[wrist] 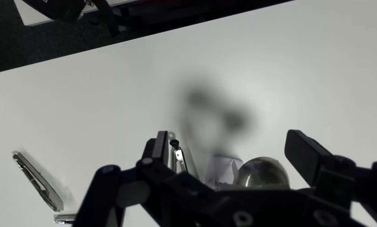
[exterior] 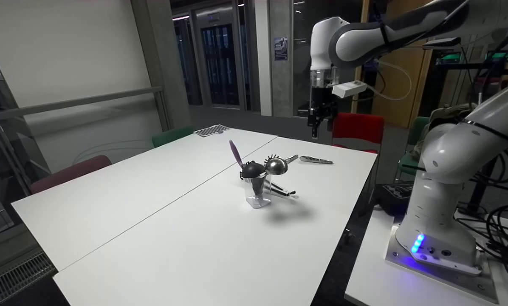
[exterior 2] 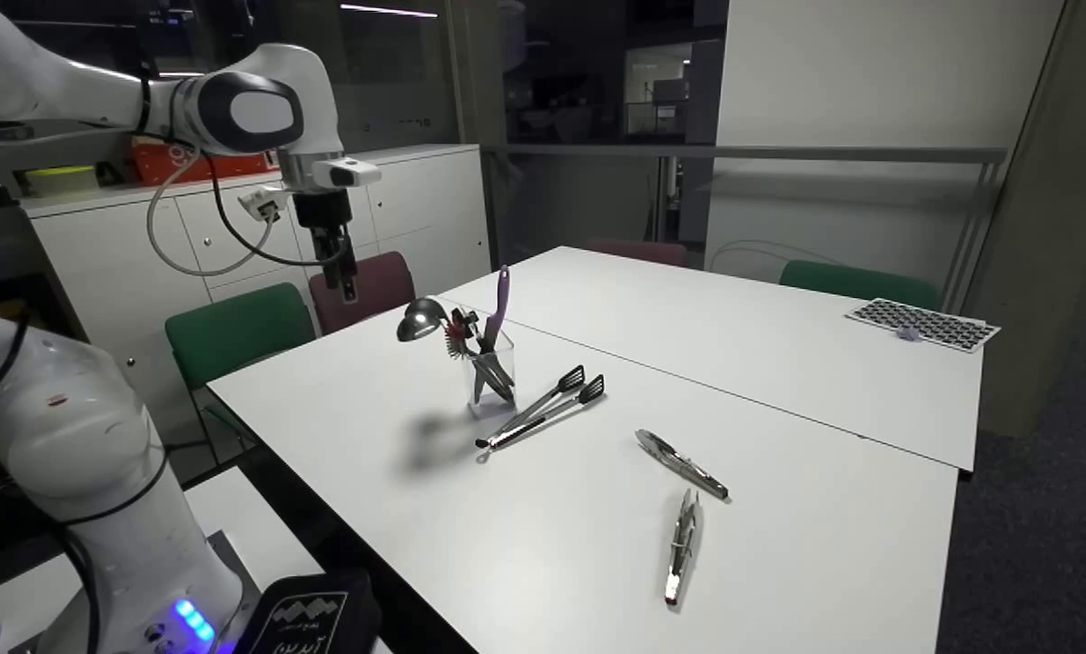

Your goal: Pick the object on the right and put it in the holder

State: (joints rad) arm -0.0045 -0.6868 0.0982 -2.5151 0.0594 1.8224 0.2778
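The holder [exterior: 250,199], a clear cup, stands on the table with a ladle [exterior 2: 420,320], a purple-handled utensil and dark utensils leaning out of it. Two short metal tongs lie flat apart from it: one pair [exterior 2: 682,465] slants, another pair [exterior 2: 682,549] lies nearer that camera. Which of them is the object I cannot tell. High above the table hangs my gripper [wrist: 228,138], jaws wide apart and holding nothing. In the wrist view the holder [wrist: 215,168] and ladle appear low between the fingers, partly covered by the gripper body.
Longer black-headed tongs [exterior 2: 543,416] lie right beside the holder. A patterned board [exterior 2: 924,324] rests at the far table corner. The table edge [wrist: 138,38] runs along the robot's side. Chairs, including a red one [exterior: 358,129], surround the table.
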